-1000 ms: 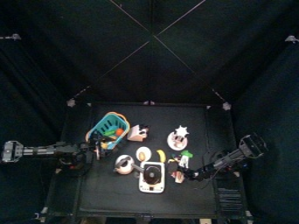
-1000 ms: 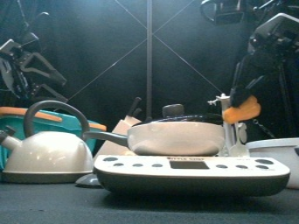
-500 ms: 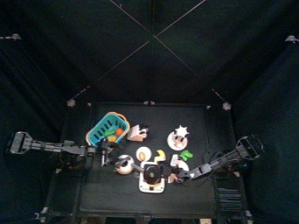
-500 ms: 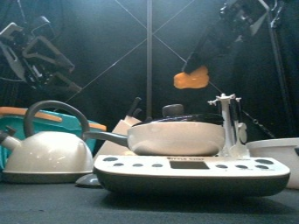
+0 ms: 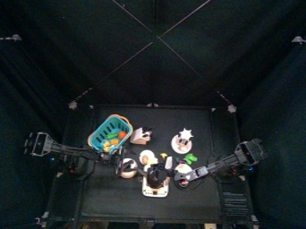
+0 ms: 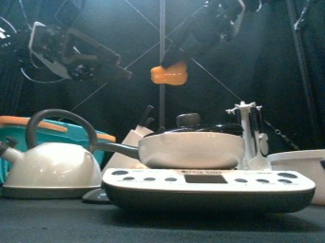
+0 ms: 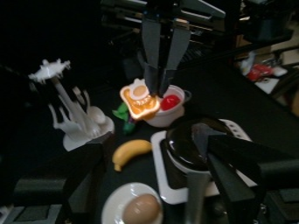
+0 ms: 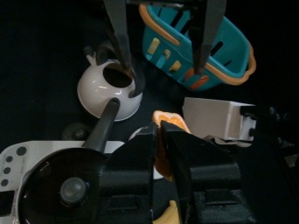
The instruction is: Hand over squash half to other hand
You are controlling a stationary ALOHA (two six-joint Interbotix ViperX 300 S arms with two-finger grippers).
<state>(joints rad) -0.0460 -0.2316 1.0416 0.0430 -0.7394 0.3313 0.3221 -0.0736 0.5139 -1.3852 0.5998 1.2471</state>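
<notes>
Right jaws hold squash half [image 6: 168,72] above pan [image 6: 191,147] and kettle [image 6: 51,163]; left jaws wide.

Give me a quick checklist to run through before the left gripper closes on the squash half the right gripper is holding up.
1. Right gripper shut on the squash half: ok, the orange piece hangs from its jaws above the table.
2. Left gripper open: ok, its jaws stand wide apart in the right wrist view.
3. Squash half between the left jaws: not ok, the front view shows a gap between them.
4. Left gripper aimed at the squash: ok, the left wrist view shows it straight ahead.
5. Clearance over the pan on the toy stove and the kettle: ok, the squash hangs well above them.
6. Enough free squash surface for a second grip: cannot tell.
</notes>
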